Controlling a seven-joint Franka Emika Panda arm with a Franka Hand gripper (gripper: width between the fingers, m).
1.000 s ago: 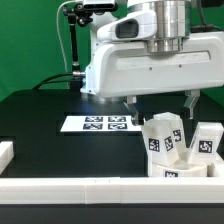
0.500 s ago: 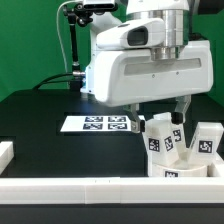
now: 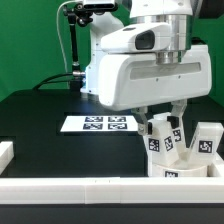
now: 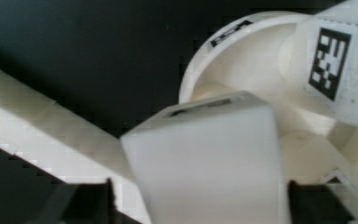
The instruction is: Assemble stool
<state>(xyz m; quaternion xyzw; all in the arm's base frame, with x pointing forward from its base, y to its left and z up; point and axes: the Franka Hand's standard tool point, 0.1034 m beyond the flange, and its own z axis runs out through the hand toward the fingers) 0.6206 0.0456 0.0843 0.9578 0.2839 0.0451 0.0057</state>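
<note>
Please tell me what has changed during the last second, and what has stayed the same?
The arm came lower, bringing the end effector down around the upright stool leg; whether it grips yet cannot be told. The other two legs, the seat disc and the marker board stayed in place.

legs: white matt plastic | seat disc: smooth white plastic | table: matt black
</note>
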